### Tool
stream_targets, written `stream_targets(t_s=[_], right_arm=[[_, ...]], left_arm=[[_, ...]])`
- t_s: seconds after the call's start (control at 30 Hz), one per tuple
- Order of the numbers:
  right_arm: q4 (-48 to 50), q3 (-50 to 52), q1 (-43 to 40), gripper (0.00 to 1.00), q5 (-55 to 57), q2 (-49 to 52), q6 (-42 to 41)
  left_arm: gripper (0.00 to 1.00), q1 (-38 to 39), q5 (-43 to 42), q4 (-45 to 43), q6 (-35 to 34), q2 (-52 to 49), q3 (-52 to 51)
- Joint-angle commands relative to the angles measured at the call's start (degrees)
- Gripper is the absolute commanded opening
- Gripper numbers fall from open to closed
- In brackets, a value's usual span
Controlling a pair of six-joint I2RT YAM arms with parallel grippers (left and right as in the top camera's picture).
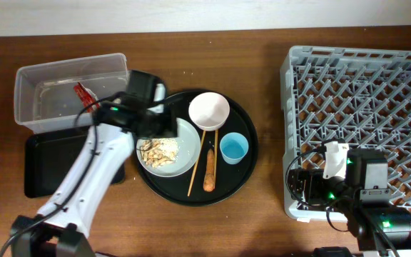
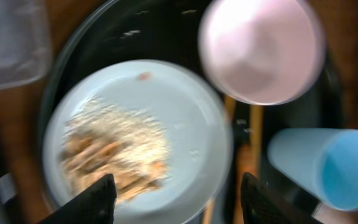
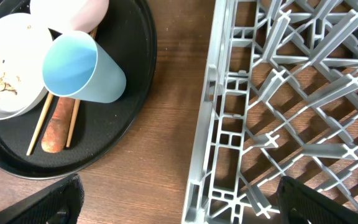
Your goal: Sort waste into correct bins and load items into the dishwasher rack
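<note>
- The carrot stick [image 1: 209, 171] lies flat on the round black tray [image 1: 242, 118]. Its long axis runs from the far side of the table [image 1: 262, 214] toward my side, and it sits between the plate [image 1: 184, 135] and the cup [image 1: 234, 148].
- The chopsticks [image 3: 39, 127] lie along almost the same line, one on each side of the carrot stick. Their far ends point at the bowl [image 1: 209, 111] and their near ends lean slightly to my left.
- I count one carrot stick, two chopsticks, one plate, one bowl, one cup and one red wrapper [image 1: 84, 93].
- The round black tray carries the plate, bowl, cup, chopsticks and carrot stick.
- The plate holds a heap of food scraps [image 1: 159, 150] on its left half.
- The cup stands upright with its mouth up, just right of the carrot stick.
- The clear tub [image 1: 48, 75] holds the red wrapper near its middle.
- The black rectangular tray [image 1: 41, 164] sits just beside the tub on its near side, and my left arm crosses over it.
- My left gripper [image 2: 178, 180] hangs above the plate, fingers spread wide and holding nothing.
- My right gripper [image 3: 179, 186] is spread wide too and holds nothing. It is over the near left corner of the dishwasher rack [image 1: 362, 78].
</note>
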State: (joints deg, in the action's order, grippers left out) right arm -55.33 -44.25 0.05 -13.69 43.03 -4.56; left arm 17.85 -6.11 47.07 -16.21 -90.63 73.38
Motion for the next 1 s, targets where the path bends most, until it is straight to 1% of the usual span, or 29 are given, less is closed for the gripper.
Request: stream_targets(t_s=[0.0, 0.13, 0.27, 0.3, 0.33, 0.37, 0.43, 0.5, 0.6, 0.67, 0.73, 0.77, 0.8, 0.83, 0.87, 0.9, 0.93, 0.97], right_arm=[[-0.4, -1.0, 0.3, 0.98, -0.8, -0.2, -0.4], [-0.4, -1.0, 0.3, 0.98, -0.7, -0.2, -0.4], [-0.4, -1.0, 0.3, 0.98, -0.7, -0.2, -0.4], [-0.4, -1.0, 0.3, 0.98, -0.7, -0.2, -0.4], [-0.4, -1.0, 0.3, 0.98, -0.7, -0.2, -0.4], [-0.4, -1.0, 0.3, 0.98, -0.7, -0.2, -0.4], [-0.4, -1.0, 0.3, 0.98, -0.7, -0.2, -0.4], [-0.5, -1.0, 0.3, 0.98, -0.7, -0.2, -0.4], [-0.6, -1.0, 0.3, 0.98, 0.3, -0.2, -0.4], [-0.9, -1.0, 0.3, 0.98, 5.0, -0.2, -1.1], [-0.5, -1.0, 0.3, 0.98, 14.3, -0.2, -9.6], [0.5, -1.0, 0.3, 0.98, 16.0, -0.1, -11.4], [2.9, -1.0, 0.3, 0.98, 14.5, 0.4, -11.6], [5.5, -1.0, 0.3, 0.99, 9.6, 1.0, -10.2], [8.8, -1.0, 0.3, 0.99, -0.9, 1.9, -4.4], [12.9, -1.0, 0.3, 0.99, -20.7, 3.7, 5.2], [15.2, -1.0, 0.3, 0.98, -31.7, 5.3, 9.0], [16.8, -1.0, 0.3, 0.98, -36.5, 6.3, 9.8]], left_arm=[[0.63, 7.2, -0.8, -4.5, 0.4, -3.3, -0.2], [0.63, 13.3, -4.6, -10.7, 0.4, -10.3, -0.2], [0.62, 15.8, -5.1, -15.4, -0.2, -15.7, -0.2], [0.57, 15.9, -5.1, -15.9, -1.4, -16.7, -0.2], [0.50, 15.9, -5.1, -16.0, -2.3, -17.6, -0.2], [0.38, 15.9, -5.3, -16.0, -2.4, -17.9, -0.2], [0.21, 15.9, -5.4, -15.8, -2.4, -18.0, -0.2], [0.01, 15.9, -6.2, -15.8, -2.4, -18.0, -0.1], [0.00, 14.5, -10.0, -14.9, -2.4, -17.0, 0.3], [0.00, 10.7, -20.6, -14.7, -2.3, -14.0, 0.4], [0.00, 6.2, -32.5, -14.7, -2.0, -11.6, 0.4], [0.00, 4.7, -37.6, -15.0, -1.6, -11.2, 0.4], [0.00, 2.2, -48.7, -16.1, -0.6, -11.2, 0.4], [0.00, 1.3, -53.4, -16.6, -0.6, -11.3, 0.3], [0.00, 0.5, -57.6, -17.1, -0.6, -11.3, 0.3], [0.00, 0.1, -64.6, -19.0, -0.6, -11.3, 0.3], [0.00, 0.1, -68.3, -20.5, -0.6, -11.2, 0.3], [0.00, 0.1, -72.2, -21.8, -0.6, -11.2, 0.3]])
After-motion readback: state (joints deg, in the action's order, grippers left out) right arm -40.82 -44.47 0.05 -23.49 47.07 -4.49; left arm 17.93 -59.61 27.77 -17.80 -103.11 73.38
